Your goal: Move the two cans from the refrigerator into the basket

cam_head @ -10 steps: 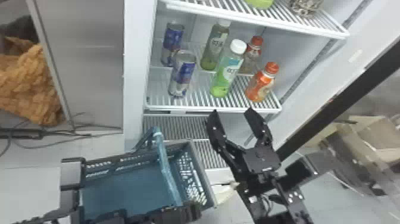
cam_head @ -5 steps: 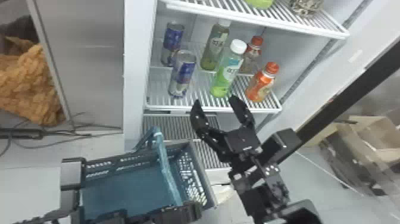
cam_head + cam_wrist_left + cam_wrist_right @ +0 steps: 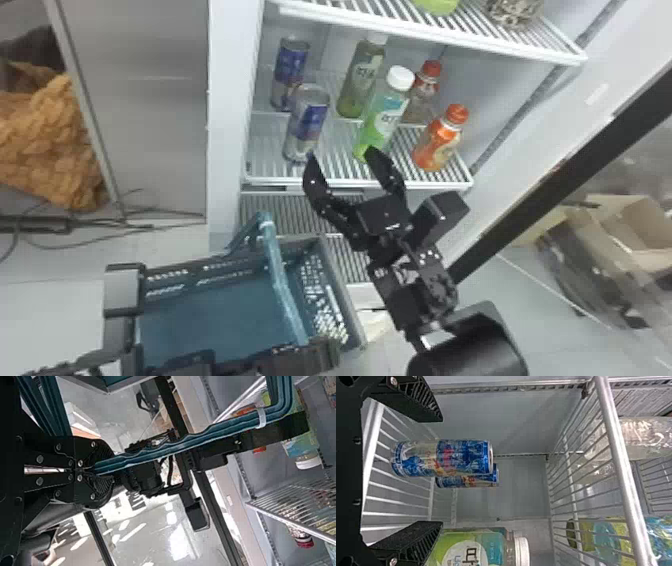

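Toward upper-centre shelf (image 3: 275, 181), moved spread right gripper (image 3: 341, 155) nearer front can (image 3: 306, 125), likely for grasping. Pinching basket handle (image 3: 178, 447) with left gripper (image 3: 94, 470).

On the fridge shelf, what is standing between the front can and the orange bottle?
In the head view, a green bottle with a white cap stands there.

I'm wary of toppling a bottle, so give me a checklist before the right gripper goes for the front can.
1. Right gripper open: ok, fingers spread.
2. Front can upright on the shelf: ok.
3. Fingers able to pass the front green bottle without touching: cannot tell; one overlaps it in both the head and right wrist views.
4. Rear can upright: ok.
5. Basket handle held by the left gripper: ok.
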You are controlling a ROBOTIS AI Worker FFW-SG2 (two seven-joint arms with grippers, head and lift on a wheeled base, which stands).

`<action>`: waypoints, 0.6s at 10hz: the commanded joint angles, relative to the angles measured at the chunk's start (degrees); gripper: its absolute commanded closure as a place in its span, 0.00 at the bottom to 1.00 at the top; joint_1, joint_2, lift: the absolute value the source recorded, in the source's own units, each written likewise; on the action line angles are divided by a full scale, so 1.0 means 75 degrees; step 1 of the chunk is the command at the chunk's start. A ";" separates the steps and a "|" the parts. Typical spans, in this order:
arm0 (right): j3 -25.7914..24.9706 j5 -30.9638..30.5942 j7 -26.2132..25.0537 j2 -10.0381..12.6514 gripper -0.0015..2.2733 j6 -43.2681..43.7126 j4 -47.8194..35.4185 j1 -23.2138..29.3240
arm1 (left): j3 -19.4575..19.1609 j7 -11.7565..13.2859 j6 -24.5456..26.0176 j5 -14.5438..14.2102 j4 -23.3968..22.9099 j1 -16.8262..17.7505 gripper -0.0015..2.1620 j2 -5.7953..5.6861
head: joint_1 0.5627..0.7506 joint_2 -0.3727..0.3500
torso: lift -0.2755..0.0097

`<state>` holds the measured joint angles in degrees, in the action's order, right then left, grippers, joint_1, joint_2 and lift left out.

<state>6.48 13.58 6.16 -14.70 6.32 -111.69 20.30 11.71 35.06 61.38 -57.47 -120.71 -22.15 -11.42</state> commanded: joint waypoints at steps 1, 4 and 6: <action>0.0080 0.0002 0.0034 -0.0020 0.03 0.0001 0.0295 -0.0363 | 0.0023 -0.0011 -0.0009 -0.0031 -0.0002 0.0010 0.56 0.0000 | 0.70 0.03 | 0.00; 0.0324 0.0002 0.0128 -0.0055 0.03 0.0001 0.0745 -0.1095 | 0.0038 -0.0011 -0.0009 -0.0031 -0.0002 0.0048 0.56 0.0000 | 0.70 0.03 | 0.00; 0.0415 -0.0013 0.0116 -0.0055 0.03 0.0001 0.1064 -0.1413 | 0.0054 -0.0022 -0.0009 -0.0031 -0.0002 0.0067 0.56 -0.0012 | 0.70 0.03 | 0.00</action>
<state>9.34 13.47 7.03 -15.13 6.33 -104.55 10.53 12.03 34.89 61.31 -57.70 -120.66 -21.76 -11.47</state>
